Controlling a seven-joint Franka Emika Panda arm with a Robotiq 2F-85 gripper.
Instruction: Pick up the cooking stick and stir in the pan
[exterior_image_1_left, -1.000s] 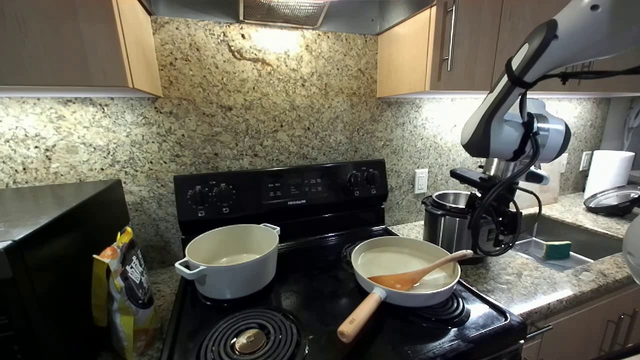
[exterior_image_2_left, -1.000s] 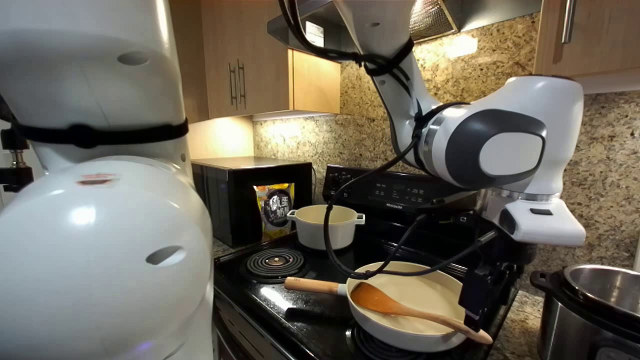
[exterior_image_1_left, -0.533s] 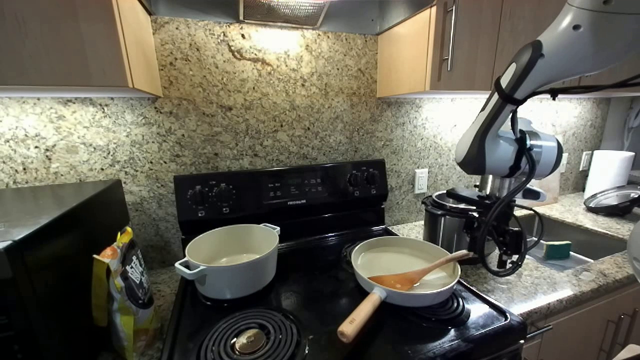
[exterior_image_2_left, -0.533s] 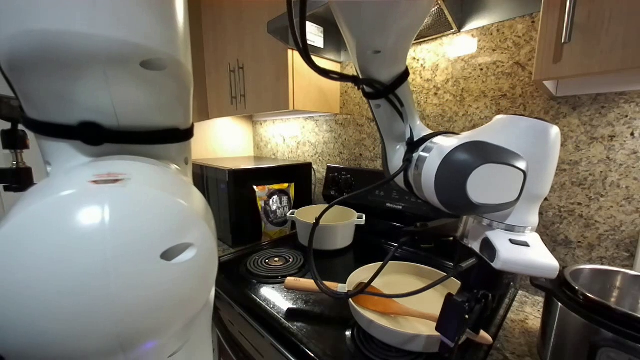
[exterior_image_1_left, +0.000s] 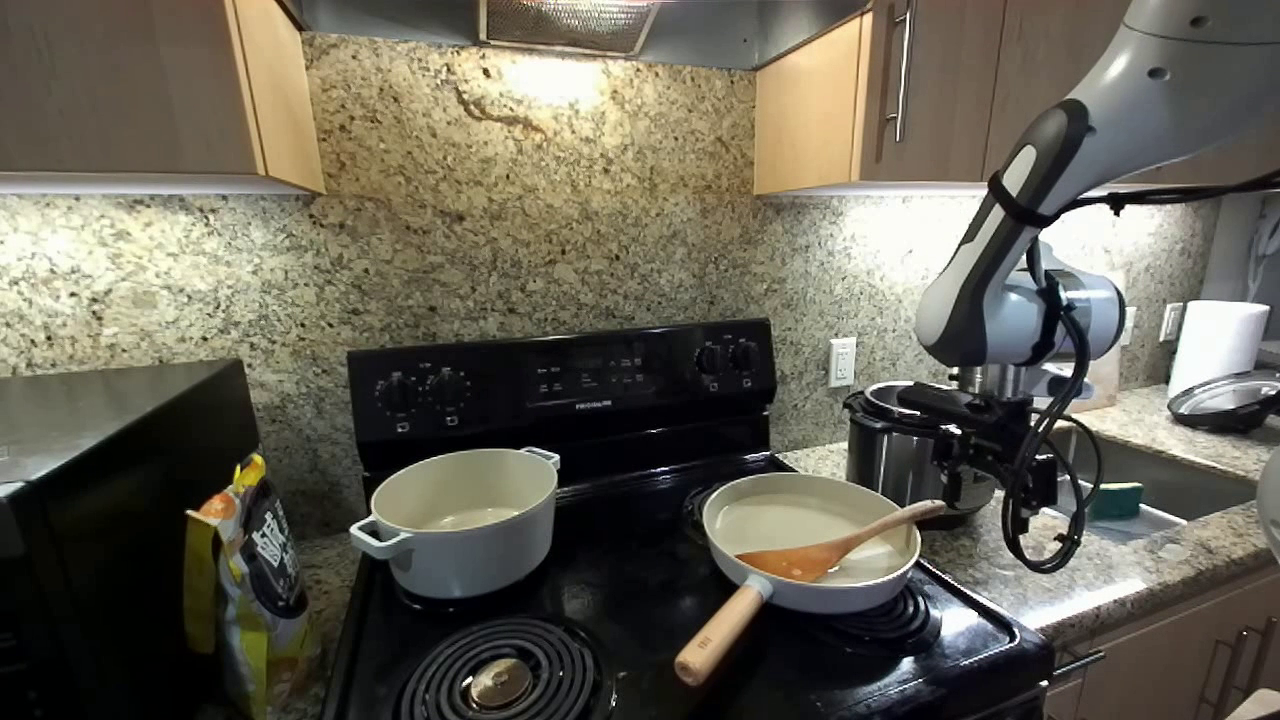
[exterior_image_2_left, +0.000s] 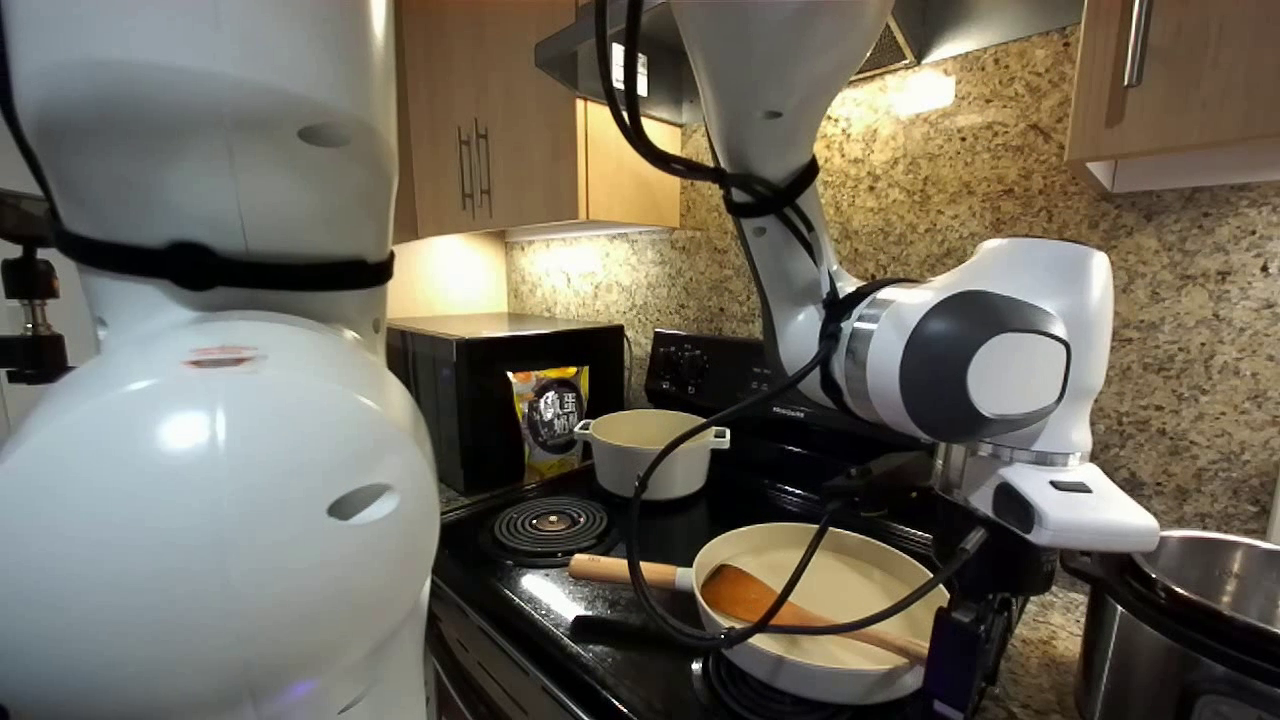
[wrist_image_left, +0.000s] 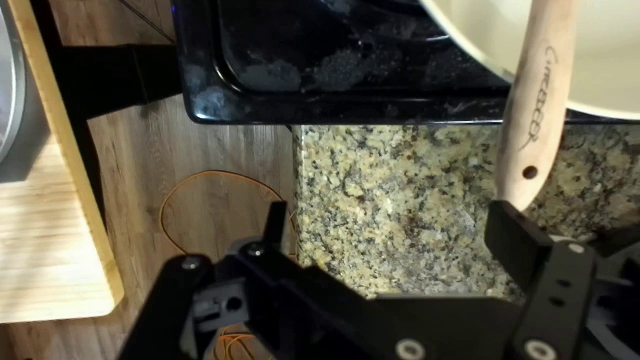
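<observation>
In an exterior view, a cable (exterior_image_2_left: 735, 637) crosses the white pot (exterior_image_2_left: 618, 470), the pan (exterior_image_2_left: 800, 672) and the stick (exterior_image_2_left: 738, 592), whose blade lies in the pan and whose handle end hides behind the arm (exterior_image_2_left: 1000, 360); the steel pot (exterior_image_2_left: 1125, 640) is cut off. In the wrist view, the gripper (wrist_image_left: 388, 206) stands spread wide, the table (wrist_image_left: 395, 170) showing between, one finger (wrist_image_left: 515, 242) overlapping the handle's tip (touching or not, I cannot tell).

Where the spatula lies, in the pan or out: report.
Partly in: the spatula's blade is inside the pan, its handle sticking out.
</observation>
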